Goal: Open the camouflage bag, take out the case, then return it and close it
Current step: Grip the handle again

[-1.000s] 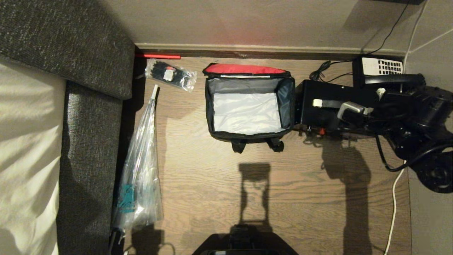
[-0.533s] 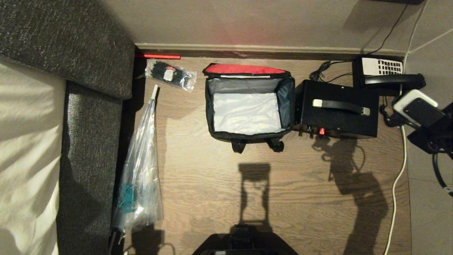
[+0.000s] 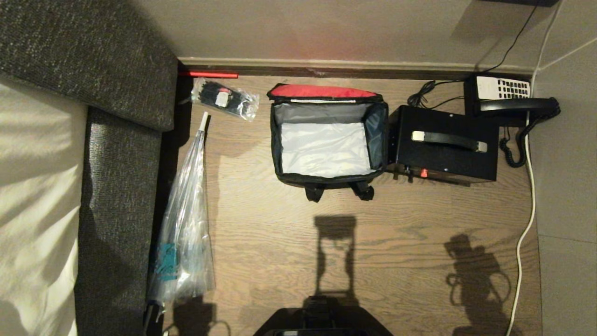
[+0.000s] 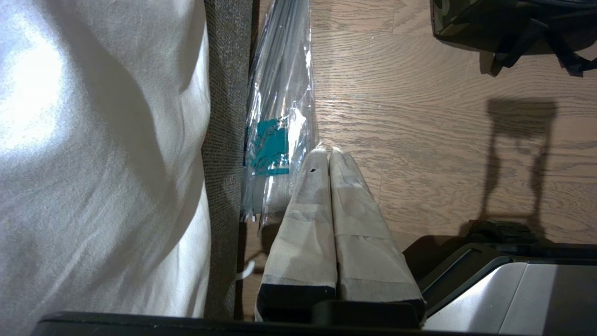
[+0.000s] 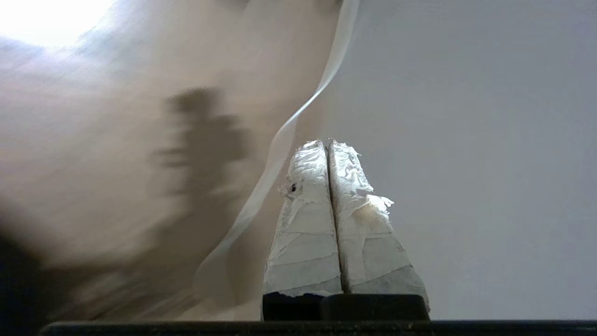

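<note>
The camouflage bag stands open on the wood floor by the back wall, its red-lined lid flipped back and its silver-grey inside empty. The bag's camouflage corner and black straps also show in the left wrist view. The case, a flat black box with a white-tabbed strap handle, lies on the floor touching the bag's right side. Neither arm shows in the head view. My left gripper is shut and empty, low beside the sofa. My right gripper is shut on nothing, with only blurred floor and a white cable behind it.
A dark grey sofa with a pale cushion fills the left. A folded clear plastic umbrella and a small packet lie beside it. A black telephone sits at the back right, with a white cable along the right.
My right arm was over the case's handle a second ago; it drew away to the right and is now out of the head view, its gripper shut. The case stays on the floor.
</note>
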